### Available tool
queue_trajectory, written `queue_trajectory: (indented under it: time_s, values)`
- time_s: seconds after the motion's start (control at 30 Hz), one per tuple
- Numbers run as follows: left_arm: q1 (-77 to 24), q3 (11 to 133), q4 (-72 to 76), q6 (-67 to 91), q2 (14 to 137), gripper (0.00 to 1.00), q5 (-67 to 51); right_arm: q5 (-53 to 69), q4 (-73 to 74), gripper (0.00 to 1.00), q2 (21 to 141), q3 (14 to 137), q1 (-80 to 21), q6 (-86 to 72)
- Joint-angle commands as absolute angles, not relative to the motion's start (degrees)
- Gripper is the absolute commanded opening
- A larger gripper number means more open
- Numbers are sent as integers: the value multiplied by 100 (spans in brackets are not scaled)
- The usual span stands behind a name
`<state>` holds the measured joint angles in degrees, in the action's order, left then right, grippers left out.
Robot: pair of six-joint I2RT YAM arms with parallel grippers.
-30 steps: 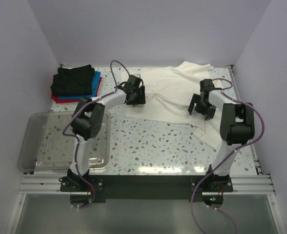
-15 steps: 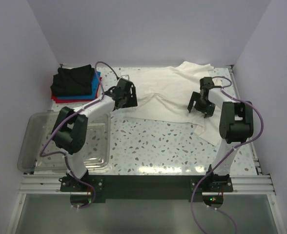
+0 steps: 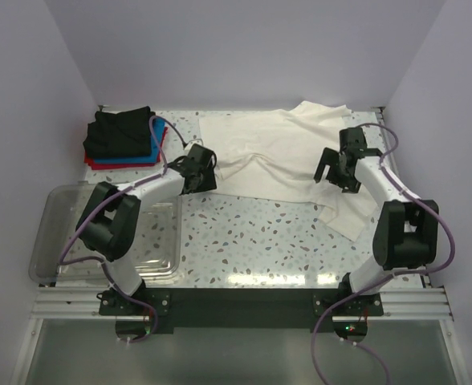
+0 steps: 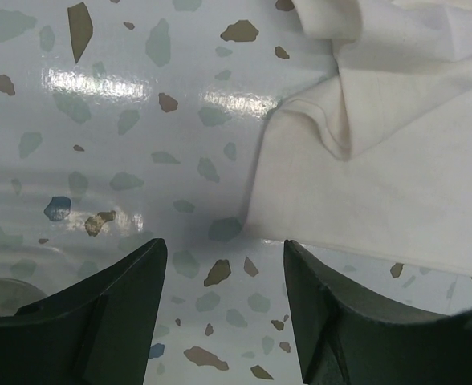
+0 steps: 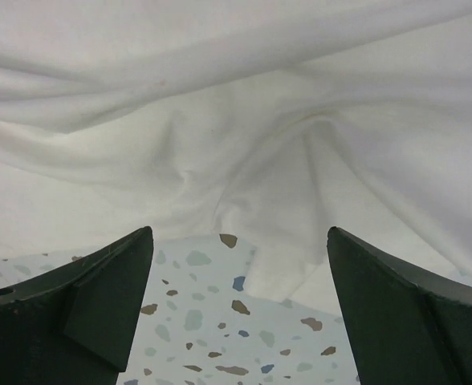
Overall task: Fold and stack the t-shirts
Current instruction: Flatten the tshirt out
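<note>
Bright, even, diffuse light from above fills the overhead view, and shadows are faint and soft. A pale band of glare lies on the speckled table (image 3: 244, 233) at 6 o'clock, along its near edge. The white t-shirt (image 3: 268, 152) is nearly washed out, its folds shown only by light grey shading. In the left wrist view, two glare patches sit on the tabletop at 10 and 12 o'clock. The left gripper (image 4: 224, 249), at 6 o'clock, is dark and soft-edged. The right gripper (image 5: 240, 233), at 7 and 5 o'clock of its own view, is equally dark and slightly blurred.
</note>
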<state>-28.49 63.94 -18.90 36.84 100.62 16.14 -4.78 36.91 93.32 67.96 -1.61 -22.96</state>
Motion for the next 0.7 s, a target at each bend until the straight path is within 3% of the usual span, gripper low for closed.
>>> queue_trajectory:
  time_s: [0.0, 0.43, 0.67]
  values:
    - [-2892, 6364, -1486, 3674, 10099, 65, 1688, -404, 3920, 93, 8887, 6601, -158, -2347]
    - [-3014, 6838, -1441, 3437, 10872, 63, 1600, -475, 3999, 94, 7630, 5511, -18, -2400]
    - [-3102, 6847, -1599, 3366, 10881, 40, 1723, -255, 4034, 95, 7225, 5186, 501, -2382]
